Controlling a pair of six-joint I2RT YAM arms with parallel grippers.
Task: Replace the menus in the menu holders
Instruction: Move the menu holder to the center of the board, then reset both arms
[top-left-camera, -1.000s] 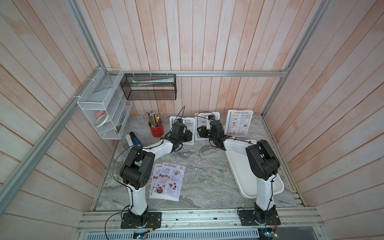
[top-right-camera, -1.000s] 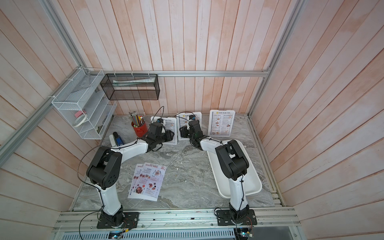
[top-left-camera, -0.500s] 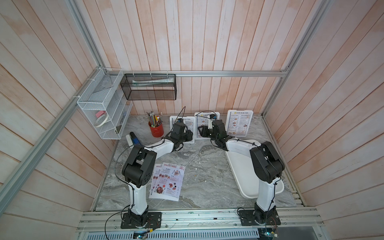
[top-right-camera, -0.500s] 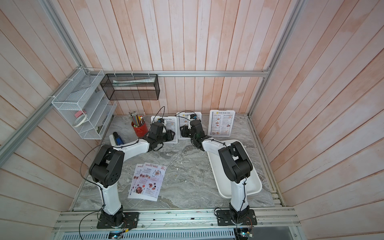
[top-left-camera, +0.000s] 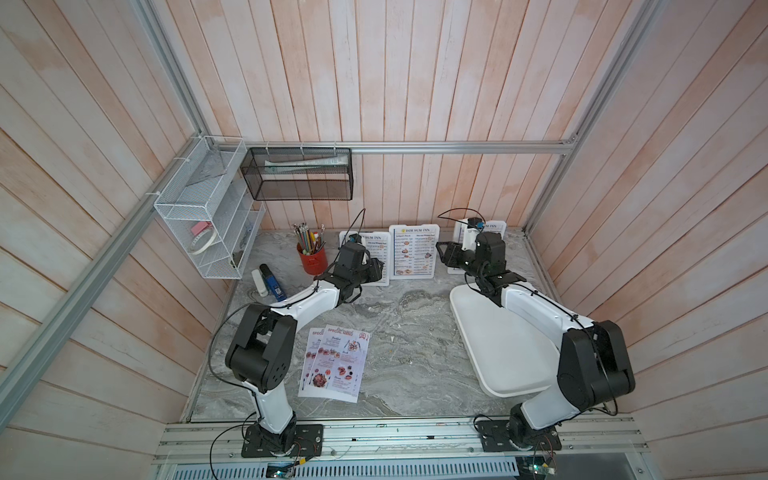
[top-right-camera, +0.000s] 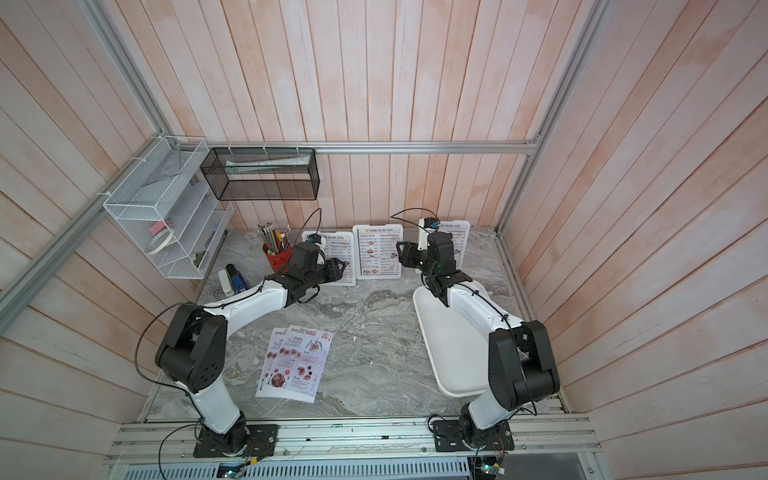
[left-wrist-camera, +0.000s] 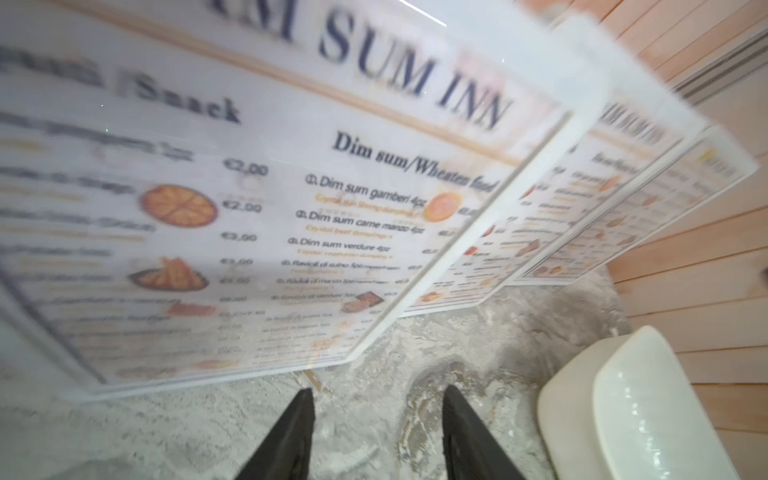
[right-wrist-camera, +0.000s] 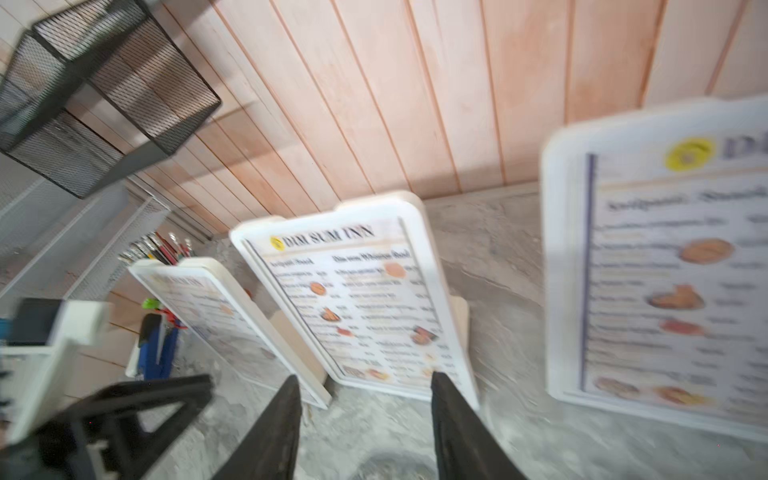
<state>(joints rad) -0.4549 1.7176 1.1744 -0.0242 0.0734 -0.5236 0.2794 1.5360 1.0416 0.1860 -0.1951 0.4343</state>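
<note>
Three white menu holders stand along the back wall in both top views, each showing a "Dim Sum Inn" menu: the left holder (top-left-camera: 384, 259), the middle holder (top-left-camera: 413, 251) and the right holder (top-left-camera: 496, 228), which my right arm partly hides. Two overlapping "Special Menu" sheets (top-left-camera: 336, 361) lie flat near the front left. My left gripper (top-left-camera: 376, 268) is open in front of the left holder (left-wrist-camera: 478, 232), over bare table. My right gripper (top-left-camera: 442, 253) is open just right of the middle holder (right-wrist-camera: 357, 299), with nothing between its fingers.
A large white tray (top-left-camera: 498, 345) lies under my right arm. A red pencil cup (top-left-camera: 311, 259) and a blue-and-white tool (top-left-camera: 270, 282) sit at the back left. A white mesh shelf (top-left-camera: 203, 208) and a black mesh basket (top-left-camera: 297, 174) hang on the walls.
Both grippers have opened wider. My right gripper has drawn back to the right, away from the middle holder, whose front now shows in full. The left gripper has barely moved.
</note>
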